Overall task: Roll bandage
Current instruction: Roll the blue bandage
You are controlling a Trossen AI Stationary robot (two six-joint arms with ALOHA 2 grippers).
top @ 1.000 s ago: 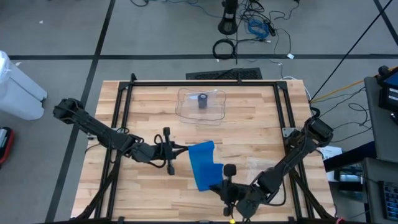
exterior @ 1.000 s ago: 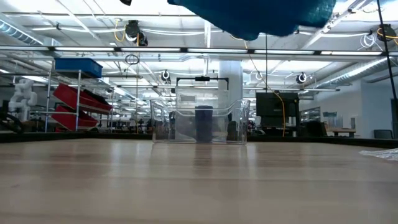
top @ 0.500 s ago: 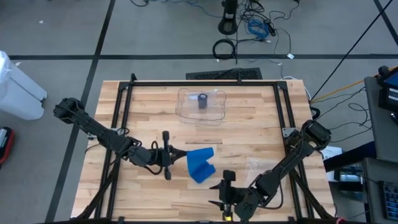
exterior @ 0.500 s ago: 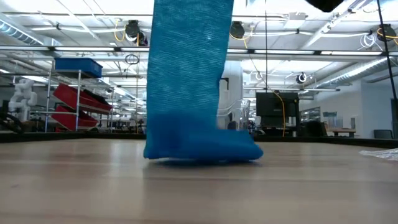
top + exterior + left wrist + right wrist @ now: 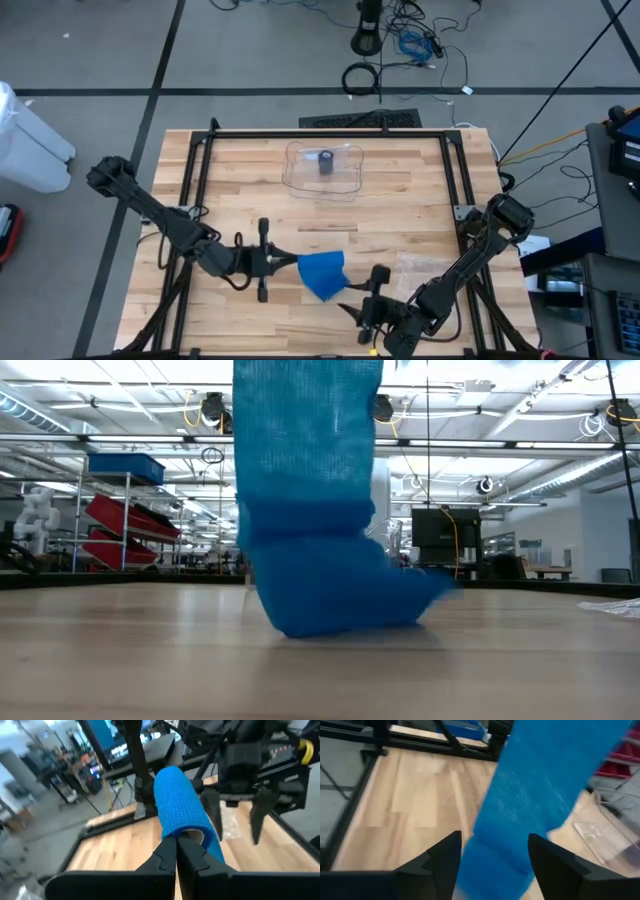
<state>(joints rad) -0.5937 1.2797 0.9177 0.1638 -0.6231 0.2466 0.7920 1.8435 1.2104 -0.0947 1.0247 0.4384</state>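
Note:
A blue mesh bandage (image 5: pixel 322 272) hangs from my left gripper (image 5: pixel 290 262), which is shut on it near the table's front middle. In the low view the bandage (image 5: pixel 310 490) drops as a broad strip, and its crumpled lower end (image 5: pixel 345 600) lies on the wood. My right gripper (image 5: pixel 358 298) stands open just to the near right of the bandage. In the right wrist view the strip (image 5: pixel 540 795) shows ahead, beyond the spread fingers. My left gripper pinches the bandage's upper end (image 5: pixel 189 833) between its two shut fingers (image 5: pixel 167 857), which come nearly level from the table's left. The strip arches away from the fingertips and hangs slack, with its lower end on the table.
A clear plastic tray (image 5: pixel 300 175) with a dark roll (image 5: pixel 326 163) in it stands at the far middle. A clear wrapper (image 5: pixel 420 266) lies at the near right. A black frame (image 5: pixel 200 150) borders the table.
My right gripper has opened and let go of the bandage. The strip, earlier held up between both grippers, has dropped at that end and now hangs from my left gripper with its lower end crumpled on the table. My left gripper has moved toward the near edge and up.

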